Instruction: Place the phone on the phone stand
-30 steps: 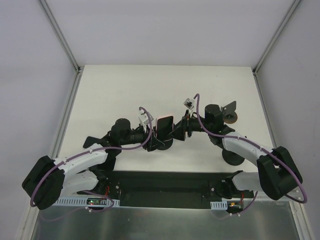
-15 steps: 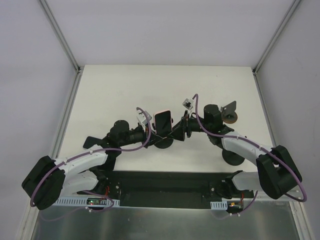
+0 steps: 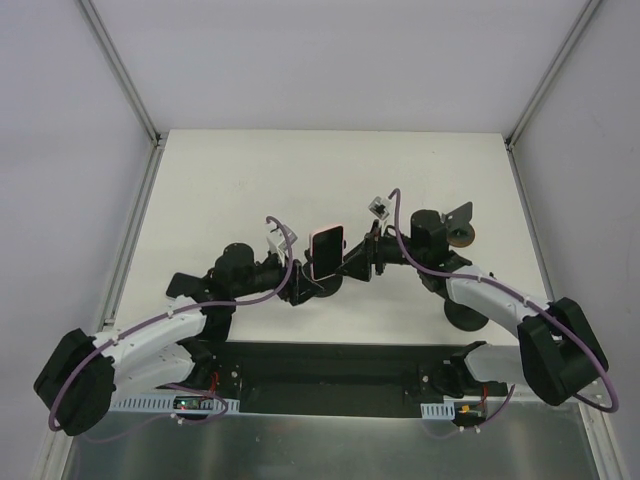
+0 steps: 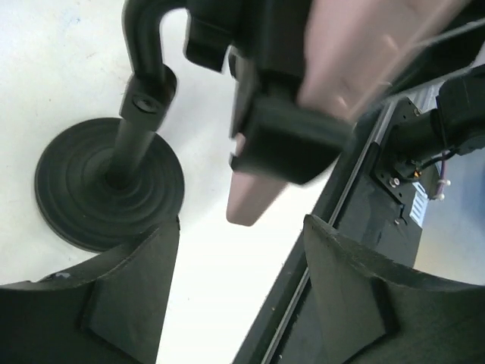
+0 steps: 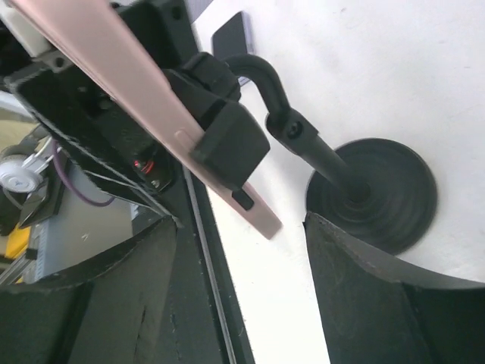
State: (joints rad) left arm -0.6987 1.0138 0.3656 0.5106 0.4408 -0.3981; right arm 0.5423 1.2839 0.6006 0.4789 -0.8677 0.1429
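The phone [image 3: 327,252] is held in the phone stand [image 4: 106,186] on the tabletop [image 3: 230,180]. The left end effector [image 4: 239,227] and right end effector [image 5: 241,224] are spread wide, empty.

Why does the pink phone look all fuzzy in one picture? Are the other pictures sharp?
Left wrist view: the phone sits very near the lens, so it and the stand's clamp smear soft, while the stand's round base looks sharper. Right wrist view: the phone's edge is crisp. Top view: even light, everything small but sharp.
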